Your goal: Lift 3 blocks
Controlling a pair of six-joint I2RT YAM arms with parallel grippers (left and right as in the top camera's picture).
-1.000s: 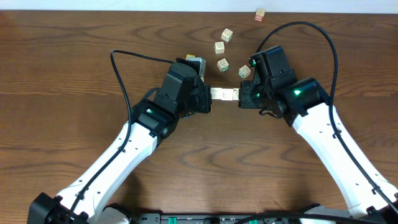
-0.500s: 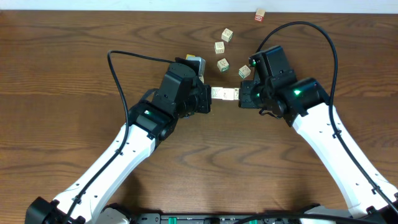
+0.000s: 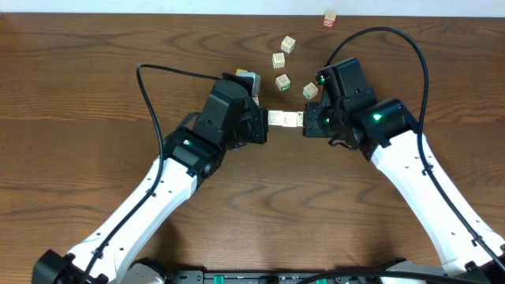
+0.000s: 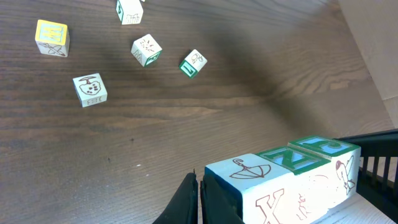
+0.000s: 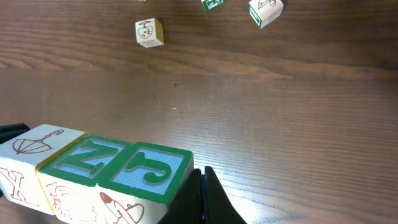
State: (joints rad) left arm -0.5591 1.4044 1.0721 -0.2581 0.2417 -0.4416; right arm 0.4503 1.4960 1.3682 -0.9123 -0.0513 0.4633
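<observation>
A row of three blocks (image 3: 285, 119) is squeezed end to end between my two grippers. In the left wrist view the nearest block (image 4: 249, 177) has a brown umbrella on top and a red X on its side. Beyond it come a green Z block (image 4: 283, 158) and a green J block (image 4: 326, 147). My left gripper (image 3: 267, 120) is shut, its tips (image 4: 200, 186) pressed against the umbrella block's end. My right gripper (image 3: 304, 122) is shut too, its tips (image 5: 200, 186) against the J block (image 5: 152, 168). The row is held up off the table.
Several loose cubes lie behind the grippers: four (image 3: 282, 81) in a cluster, a yellow one (image 3: 246, 79) by the left wrist, a red-marked one (image 3: 330, 19) at the far edge. The table (image 3: 95, 95) is dark wood. Both arms' cables arc above the wrists.
</observation>
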